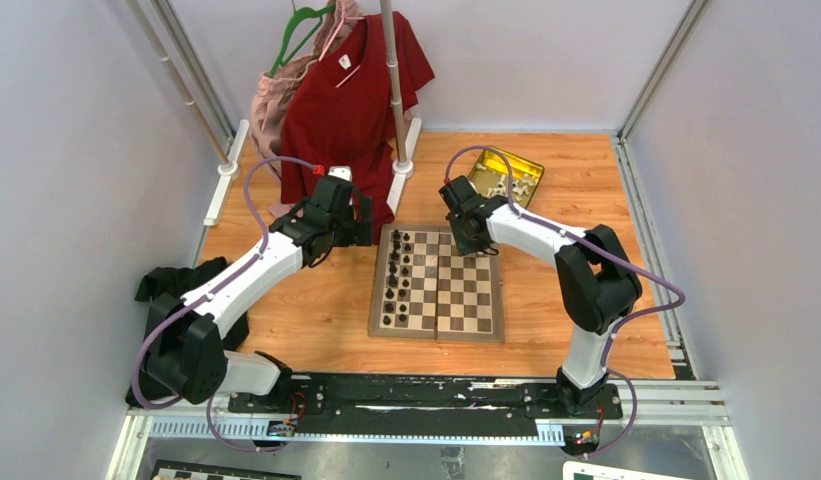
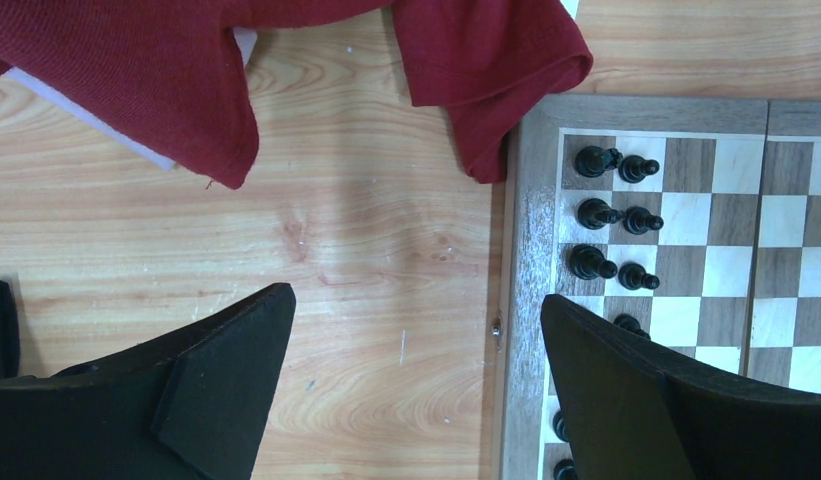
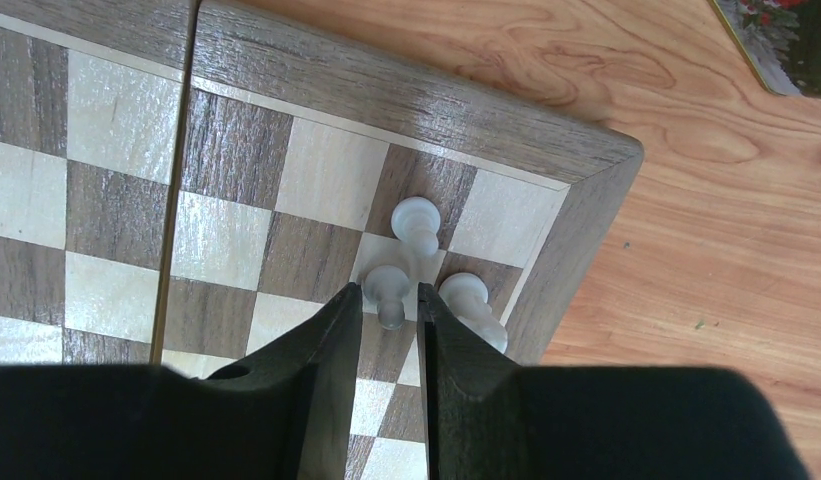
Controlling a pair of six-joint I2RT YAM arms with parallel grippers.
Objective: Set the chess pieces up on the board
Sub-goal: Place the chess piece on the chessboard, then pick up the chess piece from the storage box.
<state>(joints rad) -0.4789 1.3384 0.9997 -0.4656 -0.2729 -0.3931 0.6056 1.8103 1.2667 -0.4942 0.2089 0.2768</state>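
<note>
Pinching a white chess piece at the board corner, right gripper nearly closed; left gripper wide open.

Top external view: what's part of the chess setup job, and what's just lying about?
Job: board; white pieces, one between the right pincer fingers; black pieces, standing on the board; gold tin holding more pale pieces.
Lying about: red shirt; pink garment; green hanger; black cloth.

My right gripper leaves in view the base of the white piece between its jaws; whether they clamp it, I cannot tell.
</note>
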